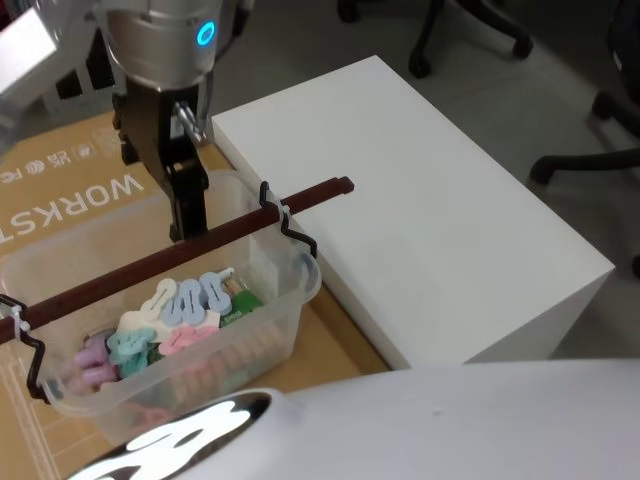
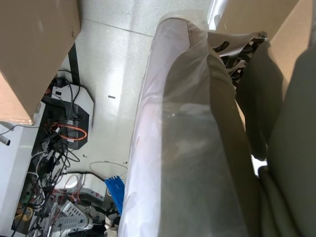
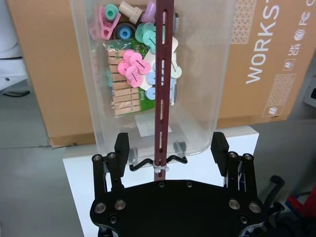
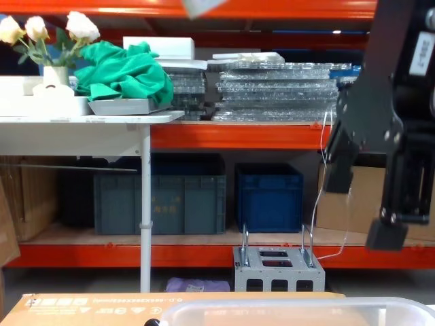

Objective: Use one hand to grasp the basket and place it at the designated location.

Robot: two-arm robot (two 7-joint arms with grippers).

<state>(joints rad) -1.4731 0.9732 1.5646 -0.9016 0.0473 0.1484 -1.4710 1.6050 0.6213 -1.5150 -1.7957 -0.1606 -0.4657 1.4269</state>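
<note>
Hanging above the basket (image 1: 292, 300), the right gripper (image 1: 168, 175) comes down from a silver wrist (image 1: 160, 45) with a blue ring light. Its two black fingers (image 3: 122, 148) are spread wide and hold nothing. In the right wrist view the reddish-brown handle (image 3: 163, 74) runs along the middle of the gap between them, and neither finger touches it. In the chest view the right gripper (image 4: 360, 204) is seen at the right side, higher than the clear rim of the basket (image 4: 292, 309) at the lower edge. The basket is a translucent plastic tub and it stands on a brown cardboard box (image 1: 70, 190) with printed letters, just beside a large white block (image 1: 430, 230). The handle lies across the top of the tub from end to end, and a white zip tie (image 1: 283, 212) fixes it to a black wire hook at the end near the block. Pastel pegs (image 1: 180, 315) in pink, blue and green lie inside on the bottom.
</note>
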